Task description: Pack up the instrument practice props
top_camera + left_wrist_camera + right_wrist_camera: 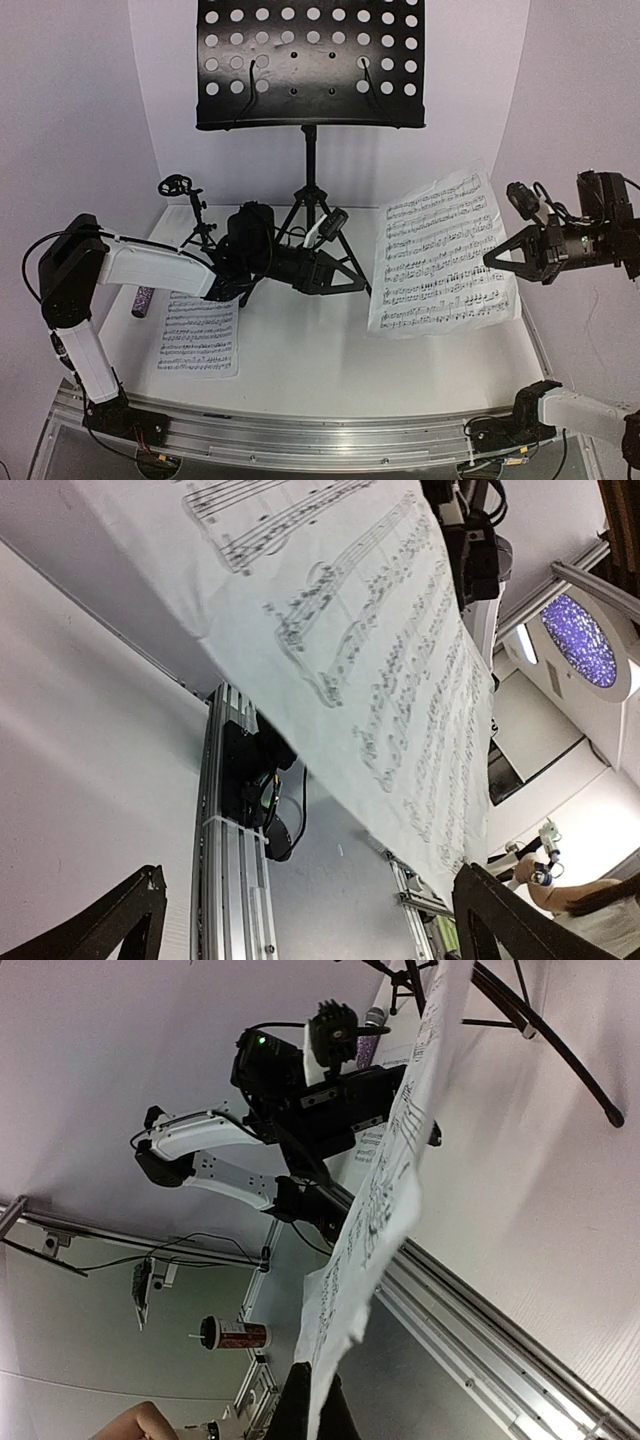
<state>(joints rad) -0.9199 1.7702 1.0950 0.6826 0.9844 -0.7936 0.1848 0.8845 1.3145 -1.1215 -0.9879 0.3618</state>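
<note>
On the white-walled table [320, 350], the right gripper [490, 258] is pinching the raised sheet-music page [440, 255] near the right wall [580, 100], while the left gripper [315, 880] is hanging wide open, empty, beside the music stand [300, 110].

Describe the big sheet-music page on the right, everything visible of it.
The large sheet-music page is one white paper sheet printed with many black staves of notes. It is lifted and tilted, bowing slightly. The right gripper pinches its right edge, jaws shut on it. It hangs to the right of the tall music stand; whether its lower edge rests on anything is unclear.
</note>
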